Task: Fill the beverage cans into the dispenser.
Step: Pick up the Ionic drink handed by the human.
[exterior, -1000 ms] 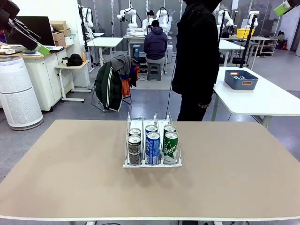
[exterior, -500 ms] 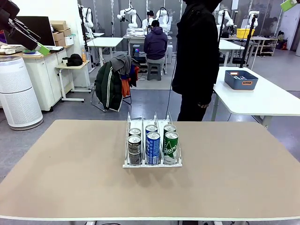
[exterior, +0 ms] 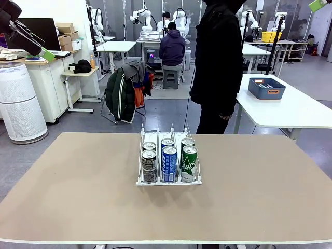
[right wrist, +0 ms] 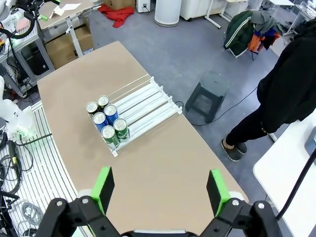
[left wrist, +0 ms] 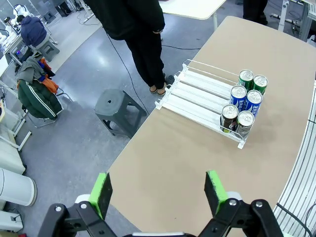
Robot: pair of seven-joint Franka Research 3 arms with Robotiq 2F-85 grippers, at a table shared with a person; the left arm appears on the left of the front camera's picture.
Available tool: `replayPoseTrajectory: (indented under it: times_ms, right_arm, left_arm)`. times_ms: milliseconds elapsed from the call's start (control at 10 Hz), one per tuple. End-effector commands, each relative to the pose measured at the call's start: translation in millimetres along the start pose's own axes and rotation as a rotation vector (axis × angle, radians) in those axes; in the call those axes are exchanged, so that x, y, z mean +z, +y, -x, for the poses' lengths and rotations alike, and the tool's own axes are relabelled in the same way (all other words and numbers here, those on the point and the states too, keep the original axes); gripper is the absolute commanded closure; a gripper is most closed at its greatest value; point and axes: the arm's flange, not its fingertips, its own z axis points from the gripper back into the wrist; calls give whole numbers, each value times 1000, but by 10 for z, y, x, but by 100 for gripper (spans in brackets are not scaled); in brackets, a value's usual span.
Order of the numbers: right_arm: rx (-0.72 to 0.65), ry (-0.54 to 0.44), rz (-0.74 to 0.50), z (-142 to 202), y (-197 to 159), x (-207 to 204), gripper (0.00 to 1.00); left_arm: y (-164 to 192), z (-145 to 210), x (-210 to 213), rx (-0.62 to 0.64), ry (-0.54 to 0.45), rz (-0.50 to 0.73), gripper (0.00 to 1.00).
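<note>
Spread wide with nothing between its green pads, the left claw hangs high above the near corner of the tan rectangular table. In the front view its black body is partly cut off by the upper left corner. The right claw is likewise spread and empty, high over the table's other side. In the front view a green pad of it pokes in at the top right corner, with the rest cut off by the edge.

The dispenser, a clear-and-white three-lane rack with thin upright wire dividers, sits at the middle of the table. Six slim metal beverage cans with silver tops stand upright against its low front lip, two per lane. The dark grey cans are in the robot's left lane, the blue cans in the middle and the green cans in the right. From the front, each rear can is mostly hidden behind the one ahead, so little more than its top shows. The white lettering is too small to read. The far stretch of every lane is bare.

A person in black clothing stands at the far side of the table, with the upper body cut off by the top of the frame. A grey plastic stool stands on the floor near that edge.
</note>
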Motion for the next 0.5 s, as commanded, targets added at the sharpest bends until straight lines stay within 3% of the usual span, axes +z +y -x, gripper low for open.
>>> replayPoseTrajectory:
  times_ms: [0, 400]
  right_arm:
    - [0, 0, -1, 0, -1, 0, 0]
    - [42, 10, -98, -52, -55, 46, 0]
  left_arm:
    - [4, 13, 4, 1, -15, 12, 0]
    - [4, 13, 4, 1, -15, 12, 0]
